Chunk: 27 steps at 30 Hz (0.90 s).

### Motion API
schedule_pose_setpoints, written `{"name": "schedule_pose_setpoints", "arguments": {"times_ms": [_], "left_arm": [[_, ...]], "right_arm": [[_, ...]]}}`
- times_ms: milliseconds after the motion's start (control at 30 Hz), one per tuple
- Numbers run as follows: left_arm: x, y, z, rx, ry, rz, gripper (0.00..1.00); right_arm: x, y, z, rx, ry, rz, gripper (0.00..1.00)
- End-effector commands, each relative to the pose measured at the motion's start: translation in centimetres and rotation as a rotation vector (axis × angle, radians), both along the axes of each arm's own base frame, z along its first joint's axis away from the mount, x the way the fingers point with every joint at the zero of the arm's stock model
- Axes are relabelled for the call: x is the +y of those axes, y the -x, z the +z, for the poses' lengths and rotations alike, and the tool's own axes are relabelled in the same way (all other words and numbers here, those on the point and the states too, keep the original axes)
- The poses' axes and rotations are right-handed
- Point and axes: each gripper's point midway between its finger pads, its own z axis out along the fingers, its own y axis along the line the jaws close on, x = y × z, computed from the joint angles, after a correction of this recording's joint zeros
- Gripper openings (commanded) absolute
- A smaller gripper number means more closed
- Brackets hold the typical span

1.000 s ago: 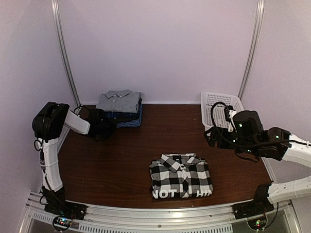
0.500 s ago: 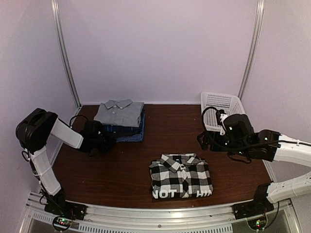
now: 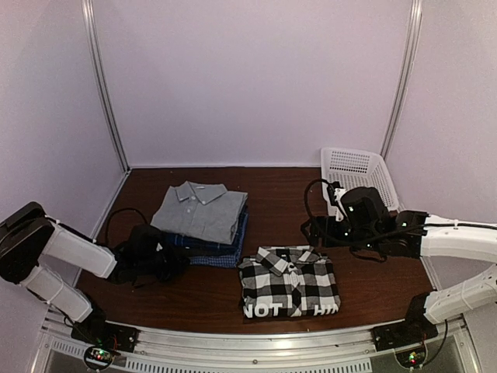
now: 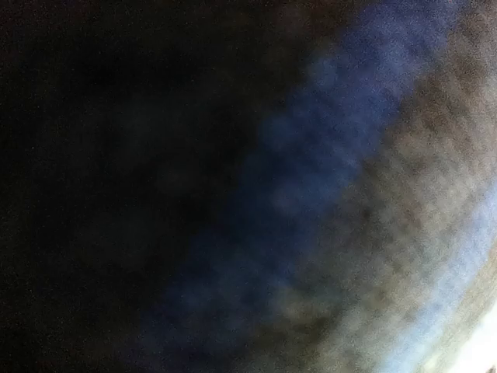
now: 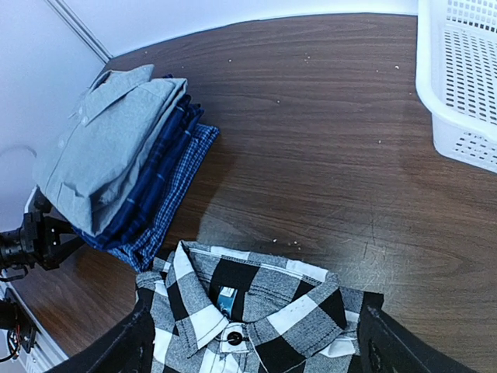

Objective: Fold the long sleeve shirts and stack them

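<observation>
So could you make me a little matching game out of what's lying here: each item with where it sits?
Things:
1. grey shirt
2. black-and-white check shirt
3. blue-checked shirt
4. white basket

Places:
A. far right, apart from all the clothes
B. bottom of the pile
C. folded on its own, near front, right of the pile
D. top of the pile

Pairs: 1-D, 2-C, 3-B, 4-A
</observation>
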Motion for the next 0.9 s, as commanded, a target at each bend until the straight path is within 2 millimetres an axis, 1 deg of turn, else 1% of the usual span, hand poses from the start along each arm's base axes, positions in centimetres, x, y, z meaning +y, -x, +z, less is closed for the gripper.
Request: {"name": "schedule_pose_setpoints", "arguments": {"times_ms": [0,133,333,433,600,667,733,867], "left_arm": [[1.4,4.6,-2.7,0.136,-0.065,0.000,0.00],[1.5,5.4,-1.9,0.115,-0.060,0.001,0.00],[1.1,5.1,-0.7,0.081,-0.056,-0.020,0.00],[0.1,5.0,-0.3,0.070,-0.043,-0.047,0.00],[-2.5,4.9,-0.2,0.064,-0.041,-0.116,0.00],[-3.1,5.0,-0.3,0.068,-0.052,-0.136,0.00],[-3.2,5.1,-0.6,0.074,-0.058,-0.138,0.00],[-2.4,5.3,-0.5,0.069,-0.074,-0.119,0.00]], "right_arm": [[0.6,-0.3,-0.1,-0.015,-0.018,0.024,0.91],[1.0,-0.3,-0.6,-0.004,-0.018,0.034,0.91],[1.2,-0.5,-1.1,0.007,-0.009,0.033,0.91],[1.2,-0.6,-1.1,0.006,-0.010,0.026,0.91],[1.0,-0.6,-1.3,0.011,-0.006,0.019,0.91],[1.0,-0.6,-1.3,0.012,-0.006,0.017,0.92],[1.0,-0.5,-1.2,0.012,-0.008,0.018,0.92],[1.1,-0.4,-1.2,0.013,-0.011,0.025,0.95]]}}
